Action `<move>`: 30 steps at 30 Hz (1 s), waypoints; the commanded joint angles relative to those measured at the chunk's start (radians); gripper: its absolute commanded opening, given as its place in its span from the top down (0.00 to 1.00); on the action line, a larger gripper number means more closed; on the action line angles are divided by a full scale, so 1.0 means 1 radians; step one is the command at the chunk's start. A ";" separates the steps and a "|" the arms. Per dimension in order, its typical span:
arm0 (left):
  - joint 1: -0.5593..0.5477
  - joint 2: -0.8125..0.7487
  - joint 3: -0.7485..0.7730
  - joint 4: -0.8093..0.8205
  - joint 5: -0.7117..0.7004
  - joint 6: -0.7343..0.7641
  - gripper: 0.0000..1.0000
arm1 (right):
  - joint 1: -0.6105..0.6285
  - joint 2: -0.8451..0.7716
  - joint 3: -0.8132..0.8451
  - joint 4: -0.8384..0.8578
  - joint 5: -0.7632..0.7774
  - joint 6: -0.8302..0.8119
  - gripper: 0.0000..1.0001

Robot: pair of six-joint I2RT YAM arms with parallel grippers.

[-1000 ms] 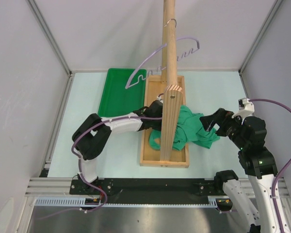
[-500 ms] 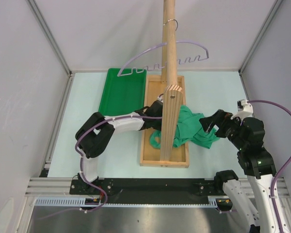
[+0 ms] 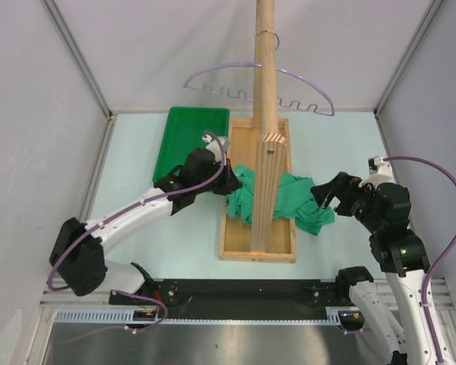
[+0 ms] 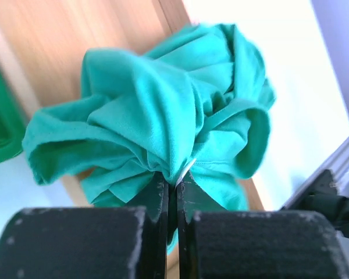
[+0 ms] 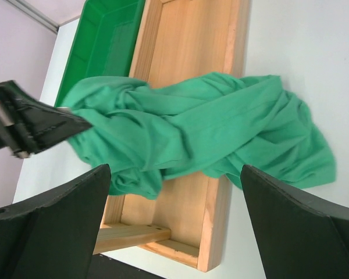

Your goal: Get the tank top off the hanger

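Broadly, a pale mint surface (image 3: 327, 152) fills the floor of a white-walled cell, with both arms mounted at its near edge. At its middle stands the wooden pole stand (image 3: 266, 76), rising out of a shallow wooden base box (image 3: 283, 242). Just beside the left rim of that box lies a bright green plastic tray (image 3: 184, 144).

Next in size, the teal-green tank top (image 3: 292, 199) lies crumpled across the base box at the foot of the stand. Its right end spills over the box's right rim onto the surface, and its left end is bunched at the left rim. The right wrist view shows the tank top (image 5: 221, 133) as one long twisted roll spanning the box from side to side.

High up, the pale lavender hanger (image 3: 226, 93) hangs bare on the pole by its small metal hook (image 3: 267, 33), well apart from the garment below.

The left claw (image 3: 229, 181) reaches in over the tray's corner to the left end of the cloth. Seen from its own wrist, the left claw (image 4: 171, 186) is pressed together, pinching a fold of the tank top (image 4: 163, 104) between its dark fingers (image 4: 157, 197).

The right claw (image 3: 323, 196) is spread wide near the tank top's right end. In its own view the right claw (image 5: 175, 168) grips nothing.
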 commanded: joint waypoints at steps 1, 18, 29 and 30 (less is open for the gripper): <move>0.050 -0.166 -0.032 -0.018 0.021 -0.028 1.00 | -0.003 -0.005 -0.010 0.043 -0.018 0.006 0.00; 0.159 -0.550 0.044 -0.208 -0.066 0.018 1.00 | -0.003 0.006 -0.033 0.068 -0.035 0.020 0.00; 0.133 -0.237 0.083 -0.110 0.352 -0.031 1.00 | -0.003 -0.006 -0.030 0.069 -0.050 0.036 0.00; 0.120 -0.217 0.094 -0.104 0.346 -0.037 1.00 | -0.003 -0.006 -0.027 0.066 -0.047 0.036 0.00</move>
